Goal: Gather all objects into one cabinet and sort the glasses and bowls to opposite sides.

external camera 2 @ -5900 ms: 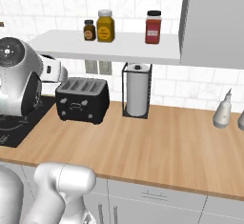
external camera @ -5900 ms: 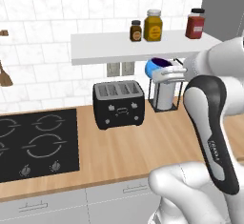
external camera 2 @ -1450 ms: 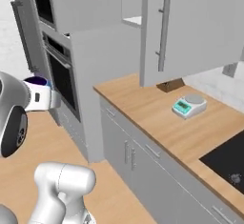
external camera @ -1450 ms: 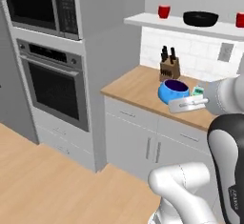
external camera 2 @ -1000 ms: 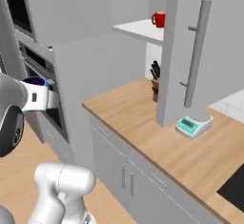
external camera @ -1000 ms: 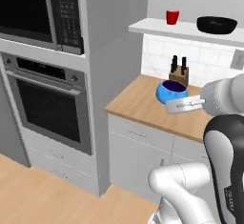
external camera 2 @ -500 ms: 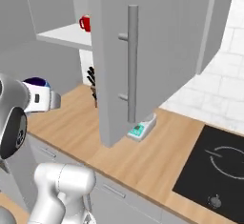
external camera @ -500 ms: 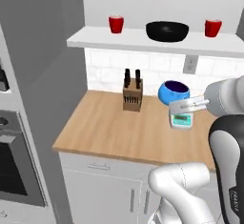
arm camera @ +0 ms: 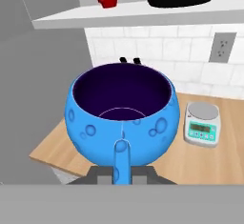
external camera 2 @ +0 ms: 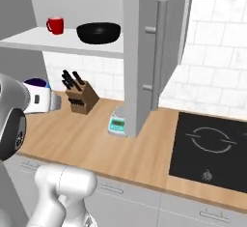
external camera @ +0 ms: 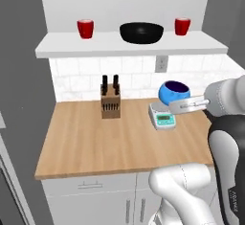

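Note:
My gripper [external camera: 178, 106] is shut on the handle of the small blue bowl [external camera: 173, 91], holding it upright in the air above the counter's right part. In the hand view the blue bowl [arm camera: 123, 118] looms close, dark inside, with the gripper [arm camera: 122, 169] below it. On the open cabinet's shelf board [external camera: 62, 45] stand a red cup [external camera: 85, 28] at the left, the wide black bowl [external camera: 141, 32] in the middle and a second red cup [external camera: 182, 26] at the right. The black bowl [external camera 2: 99, 32] and a red cup [external camera 2: 55, 25] also appear in the right base view.
A wooden knife block [external camera: 110, 105] and a white scale [external camera: 162, 118] stand on the wooden counter [external camera: 95, 142] under the shelf. An open cabinet door [external camera 2: 149, 52] with a long handle hangs to the right. A black cooktop [external camera 2: 212, 144] lies further right.
The whole picture has swung from the oven column to the counter and shelf, so the camera has moved. The blue bowl stays in my shut gripper.

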